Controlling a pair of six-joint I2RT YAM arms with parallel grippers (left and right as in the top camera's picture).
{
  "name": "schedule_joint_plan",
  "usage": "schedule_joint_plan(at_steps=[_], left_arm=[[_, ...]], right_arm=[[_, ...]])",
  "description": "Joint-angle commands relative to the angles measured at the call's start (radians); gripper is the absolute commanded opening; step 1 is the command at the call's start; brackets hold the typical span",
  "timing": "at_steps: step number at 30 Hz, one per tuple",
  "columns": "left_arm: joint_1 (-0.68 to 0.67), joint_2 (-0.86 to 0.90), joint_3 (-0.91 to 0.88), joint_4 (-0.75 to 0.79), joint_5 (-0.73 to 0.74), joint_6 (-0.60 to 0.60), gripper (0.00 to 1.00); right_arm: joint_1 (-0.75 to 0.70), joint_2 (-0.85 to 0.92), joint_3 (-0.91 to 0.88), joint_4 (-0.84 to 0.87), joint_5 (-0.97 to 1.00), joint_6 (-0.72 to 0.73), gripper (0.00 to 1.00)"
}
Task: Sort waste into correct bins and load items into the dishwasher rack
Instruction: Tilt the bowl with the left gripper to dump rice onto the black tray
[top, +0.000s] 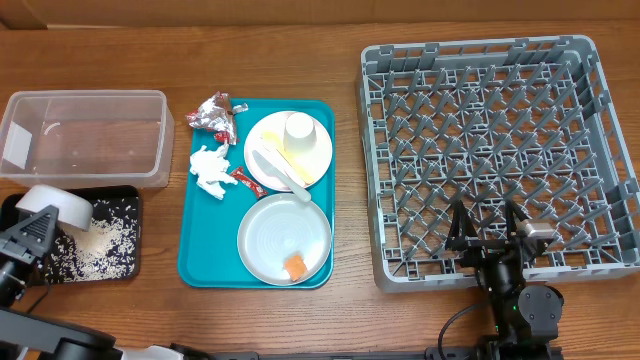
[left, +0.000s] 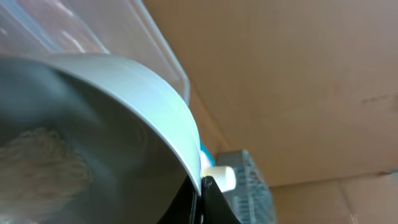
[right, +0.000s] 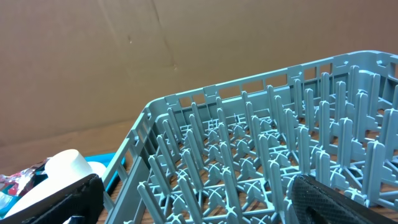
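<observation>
**Task state, early stage.** The left claw (top: 40, 222) is closed on the rim of the small white bowl (top: 62, 205), held tilted over the black tray (top: 120, 192), where loose rice (top: 105, 235) lies scattered. The left wrist view shows a whitish patch inside the bowl, possibly rice not yet tipped out.

The clear tub (top: 90, 96) appears to hold no waste. On the teal tray (top: 205, 240), unsorted:
- a foil wrapper (top: 214, 112)
- a white napkin (top: 209, 168)
- a red packet (top: 243, 178)
- a white plate (top: 318, 150) carrying a cup (top: 300, 127) and white cutlery (top: 272, 168)
- a grey plate (top: 270, 235) bearing an orange cube (top: 296, 265)

The dishwasher rack (top: 372, 150) stands on the surface with nothing loaded. The right claw (top: 487, 228) hangs over its near edge, jaws wide apart and holding nothing. By this showing, only the rice disposal is under way; all other sorting and all loading remain.
</observation>
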Motion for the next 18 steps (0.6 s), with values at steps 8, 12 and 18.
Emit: schedule_joint_plan(at_steps=[8, 12, 18], left_arm=[[0.009, 0.001, -0.005, -0.048, 0.093, 0.159, 0.04], [0.009, 0.001, -0.005, -0.055, 0.083, 0.169, 0.04], [0.013, 0.001, -0.005, -0.055, 0.079, 0.199, 0.04]], right_arm=[[-0.006, -0.01, -0.01, 0.003, 0.001, -0.003, 1.0], [-0.007, -0.01, -0.01, 0.003, 0.001, -0.004, 1.0], [-0.007, -0.01, -0.01, 0.003, 0.001, -0.004, 1.0]])
